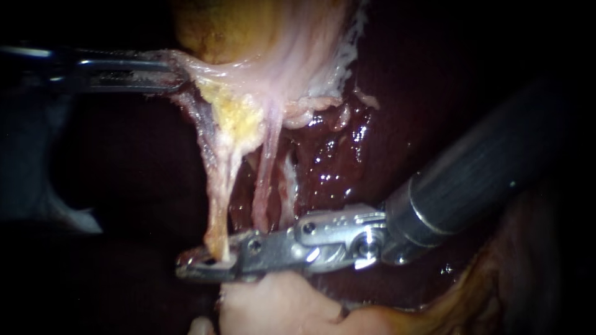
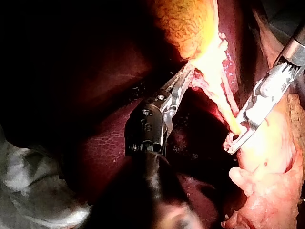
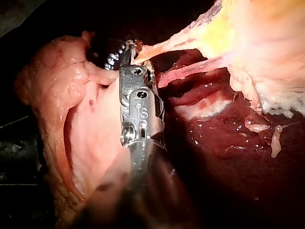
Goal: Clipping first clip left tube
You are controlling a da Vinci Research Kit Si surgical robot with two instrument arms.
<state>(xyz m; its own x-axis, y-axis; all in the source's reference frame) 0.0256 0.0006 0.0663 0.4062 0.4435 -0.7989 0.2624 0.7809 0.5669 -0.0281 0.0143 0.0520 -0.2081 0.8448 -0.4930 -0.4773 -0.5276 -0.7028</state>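
Endoscope view: the left tube (image 1: 218, 186) is seen stretched downward from the gallbladder (image 1: 248, 31), whose lower edge is clamped between the closed jaws of the left instrument (image 1: 174, 71). The tube's lower end is laid between the jaws of the right instrument (image 1: 208, 260), which are parted only narrowly and not visibly pressed on it. If they are closed here, the pale tissue (image 1: 279, 304) just below may be caught too, or the tight tube may be torn.

Surgical bench: under a tight light, my left instrument (image 1: 177, 77) and right instrument (image 1: 189, 263) meet a dark red liver (image 1: 335, 161) and yellowish gallbladder (image 1: 230, 28), blackness all around.
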